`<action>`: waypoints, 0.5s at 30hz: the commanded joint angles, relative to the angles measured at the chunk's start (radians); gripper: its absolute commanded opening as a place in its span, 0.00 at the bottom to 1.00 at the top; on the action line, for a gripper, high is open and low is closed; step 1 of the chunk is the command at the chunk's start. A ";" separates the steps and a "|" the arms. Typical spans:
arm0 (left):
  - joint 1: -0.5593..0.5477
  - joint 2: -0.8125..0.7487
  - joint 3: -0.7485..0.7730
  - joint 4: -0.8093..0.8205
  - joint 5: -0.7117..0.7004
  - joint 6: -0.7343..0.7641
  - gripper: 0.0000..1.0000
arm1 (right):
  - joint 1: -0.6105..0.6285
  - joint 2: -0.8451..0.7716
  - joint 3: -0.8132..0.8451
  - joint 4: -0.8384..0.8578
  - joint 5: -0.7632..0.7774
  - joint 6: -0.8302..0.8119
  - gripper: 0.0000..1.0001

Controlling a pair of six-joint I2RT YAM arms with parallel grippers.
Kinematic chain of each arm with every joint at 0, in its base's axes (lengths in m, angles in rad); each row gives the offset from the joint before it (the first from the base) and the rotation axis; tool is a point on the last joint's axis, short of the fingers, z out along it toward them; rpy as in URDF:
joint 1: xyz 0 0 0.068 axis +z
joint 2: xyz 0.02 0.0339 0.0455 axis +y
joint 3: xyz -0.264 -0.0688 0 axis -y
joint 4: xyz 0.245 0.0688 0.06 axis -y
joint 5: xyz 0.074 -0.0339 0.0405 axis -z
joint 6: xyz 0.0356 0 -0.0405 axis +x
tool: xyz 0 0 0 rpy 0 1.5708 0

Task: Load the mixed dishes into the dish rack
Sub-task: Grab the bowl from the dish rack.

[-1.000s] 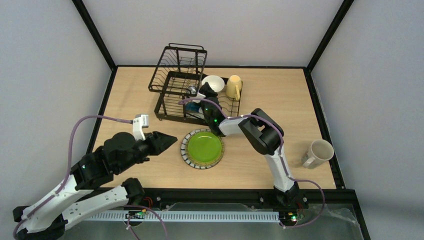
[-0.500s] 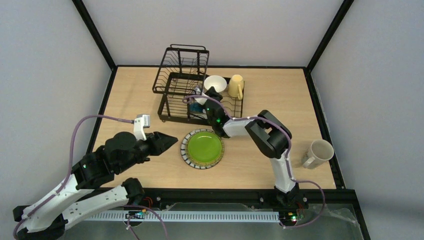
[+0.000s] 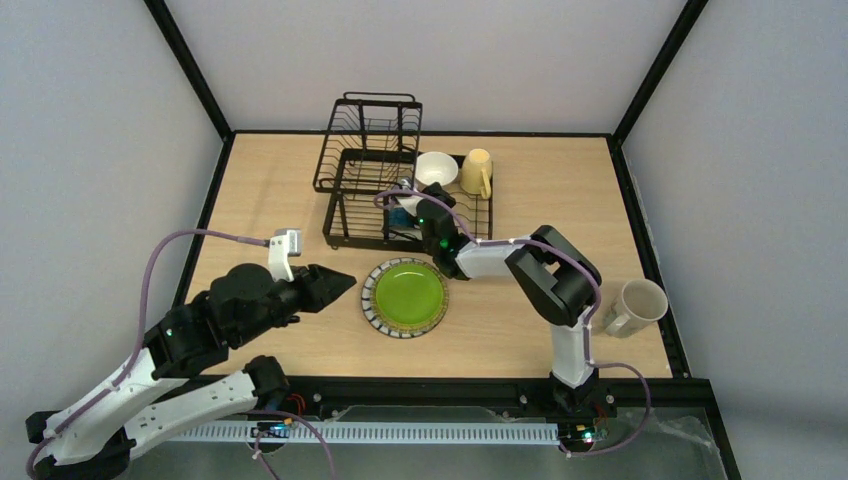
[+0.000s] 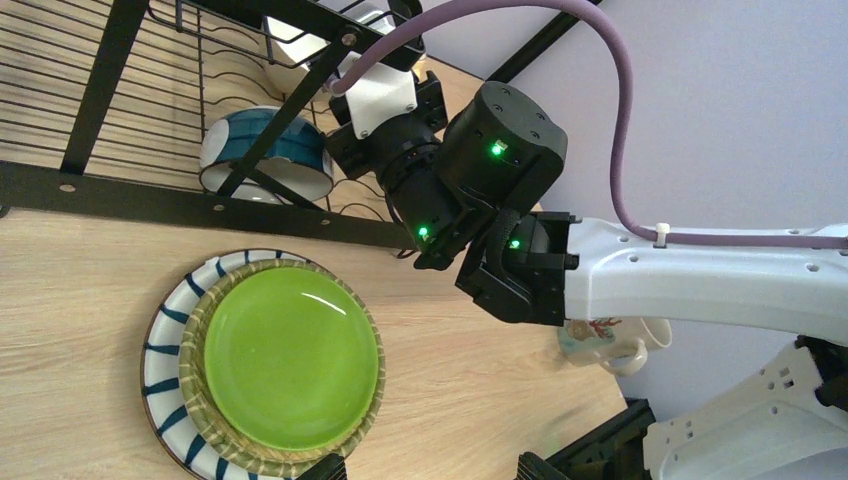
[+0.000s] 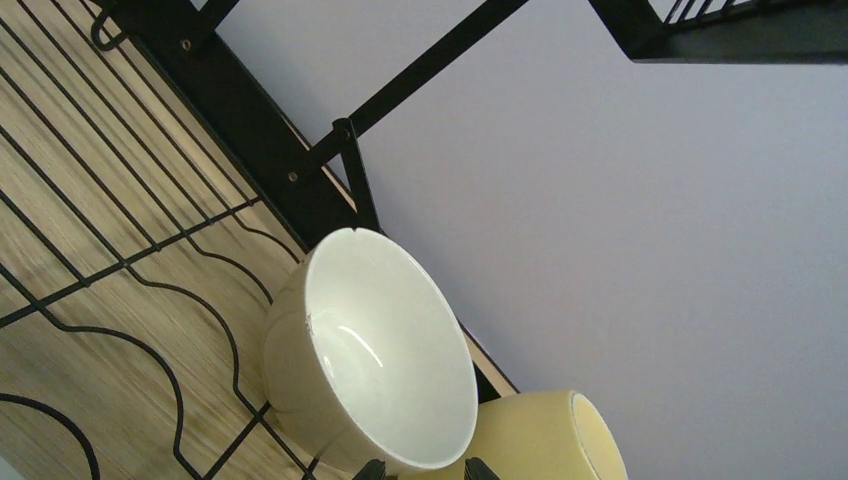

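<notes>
Dish rack wires crossing blue bowl by right jaws, grip unclear, green plate near released left jaws

Green plate lies flat on other plates — right claw down inside the dish rack.

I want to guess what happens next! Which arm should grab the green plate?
Probably left. The left gripper is open and empty, to the side of the plate and high above it, pointing more sideways than down. The right gripper is reaching into the rack, farther away.
</notes>
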 commanded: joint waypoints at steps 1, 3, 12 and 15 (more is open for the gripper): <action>-0.002 -0.006 -0.001 -0.016 -0.003 0.017 0.99 | -0.012 -0.086 0.045 0.080 0.090 0.072 0.44; -0.002 -0.006 0.000 -0.020 -0.004 0.017 0.99 | -0.012 -0.085 0.052 0.060 0.118 0.077 0.45; -0.002 -0.009 0.002 -0.020 -0.008 0.019 0.99 | -0.012 -0.065 0.107 -0.121 0.220 0.129 0.47; -0.002 -0.013 0.005 -0.021 -0.008 0.024 0.99 | -0.012 -0.075 0.128 -0.177 0.261 0.157 0.48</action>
